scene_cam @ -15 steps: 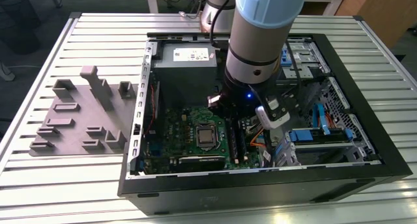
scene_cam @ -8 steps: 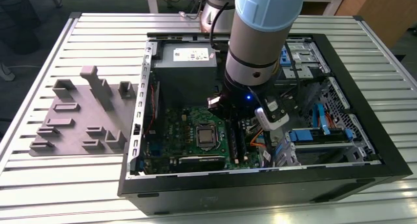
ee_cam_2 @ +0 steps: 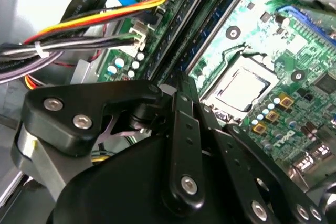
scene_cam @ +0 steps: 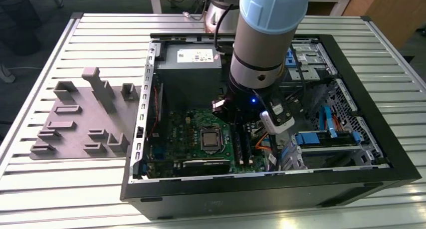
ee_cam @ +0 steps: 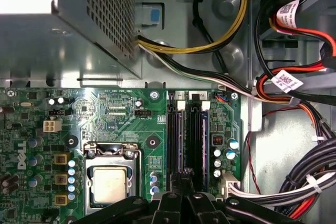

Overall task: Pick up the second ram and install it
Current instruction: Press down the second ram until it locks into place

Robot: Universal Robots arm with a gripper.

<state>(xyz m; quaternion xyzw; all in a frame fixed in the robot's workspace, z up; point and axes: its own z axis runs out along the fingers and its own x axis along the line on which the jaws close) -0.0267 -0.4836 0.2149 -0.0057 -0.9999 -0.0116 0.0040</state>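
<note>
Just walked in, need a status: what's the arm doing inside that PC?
The arm's gripper is down inside the open computer case, right over the long black memory sockets on the green board, beside the processor. A dark memory stick appears to sit in the sockets below the fingertips. The grey fixture lies on the table on the exterior view's left.
</note>
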